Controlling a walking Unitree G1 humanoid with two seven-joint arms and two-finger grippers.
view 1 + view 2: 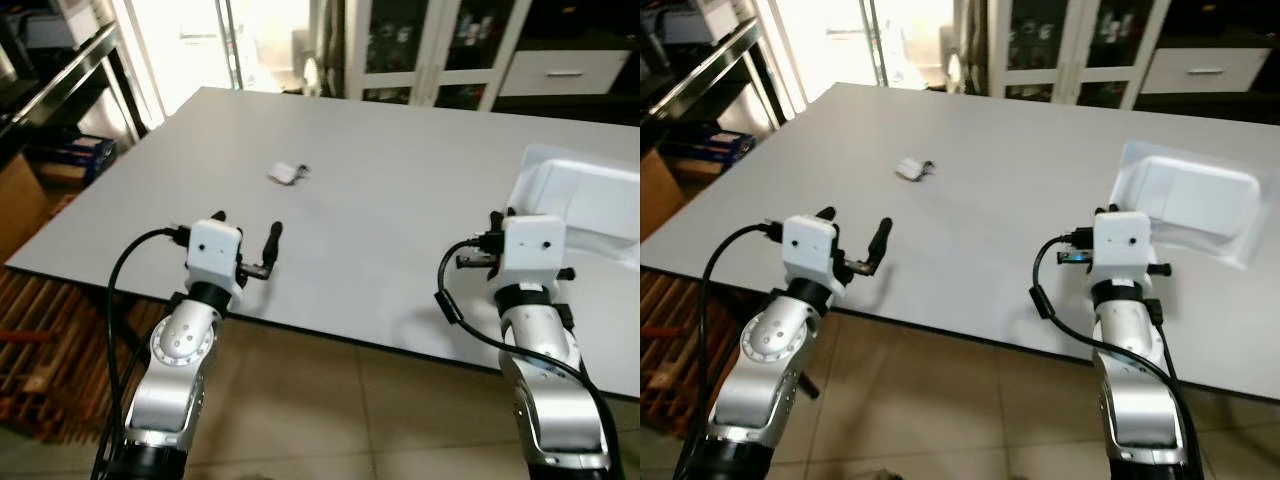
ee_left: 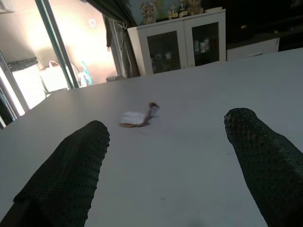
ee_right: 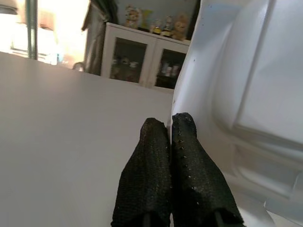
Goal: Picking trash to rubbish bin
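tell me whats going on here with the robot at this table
The robot stands at the near edge of a grey table. Its left gripper is open, low over the tabletop and pointing at a small crumpled piece of white and brown trash lying ahead of it, untouched. Its right gripper is shut on the rim of a white plastic tray.

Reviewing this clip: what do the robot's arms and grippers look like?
Both arms are silver metal with rounded joints, each topped by a white boxy wrist housing and trailed by a looping black cable. The left gripper and right gripper each have two long black fingers with a dotted, textured surface. No markings are legible.
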